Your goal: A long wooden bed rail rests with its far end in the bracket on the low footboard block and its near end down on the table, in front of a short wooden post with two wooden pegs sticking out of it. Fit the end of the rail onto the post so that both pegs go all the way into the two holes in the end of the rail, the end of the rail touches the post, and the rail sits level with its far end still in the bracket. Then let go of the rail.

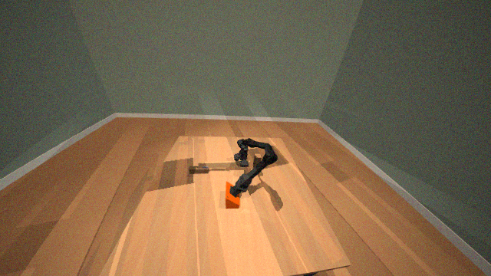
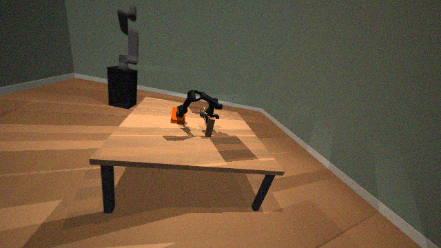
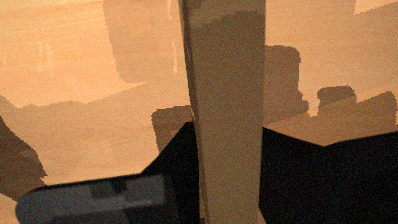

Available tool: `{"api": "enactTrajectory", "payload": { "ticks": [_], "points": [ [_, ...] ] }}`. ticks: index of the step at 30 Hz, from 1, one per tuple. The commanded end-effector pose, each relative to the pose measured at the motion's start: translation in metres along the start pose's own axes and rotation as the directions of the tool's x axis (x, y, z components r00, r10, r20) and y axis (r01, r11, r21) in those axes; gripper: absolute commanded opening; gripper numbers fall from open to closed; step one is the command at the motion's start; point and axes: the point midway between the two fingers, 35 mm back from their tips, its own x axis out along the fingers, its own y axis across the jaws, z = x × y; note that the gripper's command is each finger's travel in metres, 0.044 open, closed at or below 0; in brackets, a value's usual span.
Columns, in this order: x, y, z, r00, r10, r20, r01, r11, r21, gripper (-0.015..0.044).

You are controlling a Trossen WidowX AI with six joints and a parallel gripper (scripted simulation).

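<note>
An orange base block carries the black arm on the wooden surface. The footboard block stands at the rail's far end, apart from the base. On the floor beyond the surface, a grey arm tops a black pedestal. Broad shadows cross the boards around the work.

The pincer hangs over the rail, its fingers partly closed and pinching the rail between them. In the wrist view the rail runs lengthwise between the dark fingers, one on either side. From above, it stretches from the footboard block to beneath the pincer.

The arm hides much around the rail's near end; a small brown shape behind it is probably the post. Pegs and holes cannot be made out, nor whether the rail touches the post. The wrist picture cuts off both rail ends.
</note>
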Motion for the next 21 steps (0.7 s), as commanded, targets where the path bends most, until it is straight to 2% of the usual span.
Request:
{"api": "enactTrajectory", "payload": {
  "ticks": [1,21],
  "points": [
    [-0.0025,-0.0005,-0.0033,1.0,-0.008,0.002,0.008,1.0,0.001,0.0],
    [-0.0022,-0.0002,-0.0096,1.0,-0.008,0.002,0.008,1.0,0.001,0.0]
  ]
}}
